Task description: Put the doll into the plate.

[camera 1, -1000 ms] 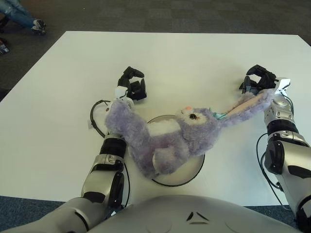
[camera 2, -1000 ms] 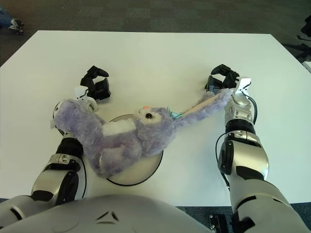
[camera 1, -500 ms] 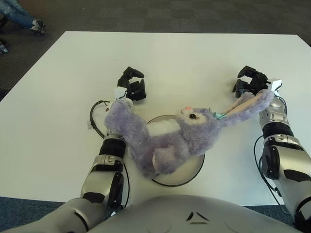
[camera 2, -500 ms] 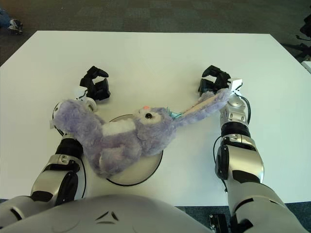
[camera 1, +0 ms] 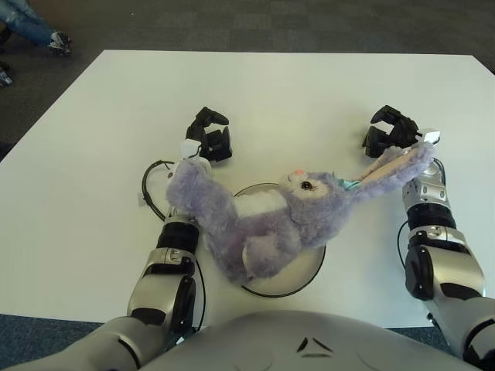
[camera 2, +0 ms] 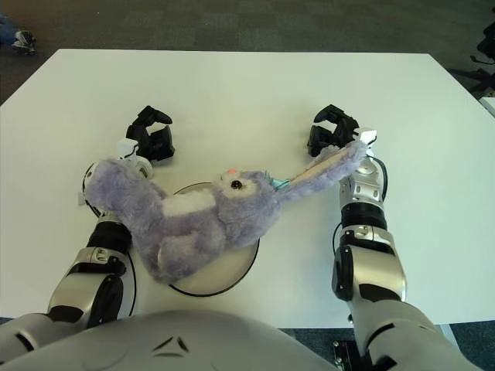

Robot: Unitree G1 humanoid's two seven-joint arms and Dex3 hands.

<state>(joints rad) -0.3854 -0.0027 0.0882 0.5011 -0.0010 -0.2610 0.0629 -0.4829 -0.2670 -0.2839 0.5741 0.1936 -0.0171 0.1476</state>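
Now the doll [camera 1: 271, 220] sprawls on the plate [camera 1: 298, 280], between both empty, curled hands [camera 1: 209, 134].

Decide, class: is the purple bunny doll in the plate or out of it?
Partly in. The doll lies across the plate, torso over it, while one ear drapes over the right robot hand's wrist.

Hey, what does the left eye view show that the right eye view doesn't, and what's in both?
The left eye view shows more of a person's jeans leg, but both show the sneaker at the top left, plus blue carpet below the table's near edge. Only the right eye view shows dark equipment at the far right edge. Both show the white table, the purple doll lying across the plate, the left hand and the right hand, each curled over the table, holding nothing.
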